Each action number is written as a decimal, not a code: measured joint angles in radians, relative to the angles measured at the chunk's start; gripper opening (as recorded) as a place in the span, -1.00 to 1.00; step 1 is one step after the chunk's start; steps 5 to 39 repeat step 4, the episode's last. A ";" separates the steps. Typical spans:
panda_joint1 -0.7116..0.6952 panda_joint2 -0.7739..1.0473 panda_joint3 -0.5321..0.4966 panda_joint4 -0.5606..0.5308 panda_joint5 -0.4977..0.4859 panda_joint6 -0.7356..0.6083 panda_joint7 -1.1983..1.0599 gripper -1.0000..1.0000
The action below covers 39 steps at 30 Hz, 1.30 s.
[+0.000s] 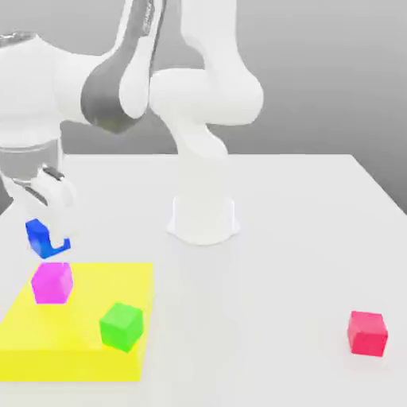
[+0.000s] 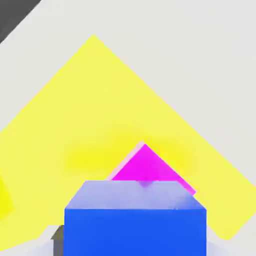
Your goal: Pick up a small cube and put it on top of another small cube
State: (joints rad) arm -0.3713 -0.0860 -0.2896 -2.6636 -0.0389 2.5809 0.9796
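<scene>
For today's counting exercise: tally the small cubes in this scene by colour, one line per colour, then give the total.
Blue cube: 1
Magenta-pink cube: 1
Green cube: 1
Red cube: 1
Total: 4 cubes

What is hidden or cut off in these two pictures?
- Hand view: the pink cube is partly hidden behind the blue cube.
- Hand view: the blue cube runs off the picture's edge.
- Exterior view: the yellow mat is cut off by the picture's left edge.
</scene>
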 joint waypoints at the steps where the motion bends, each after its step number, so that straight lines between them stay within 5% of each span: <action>1: 0.000 0.027 -0.001 -0.005 0.011 0.031 -0.009 1.00; 39: 0.000 0.027 -0.001 -0.005 0.011 0.031 -0.009 1.00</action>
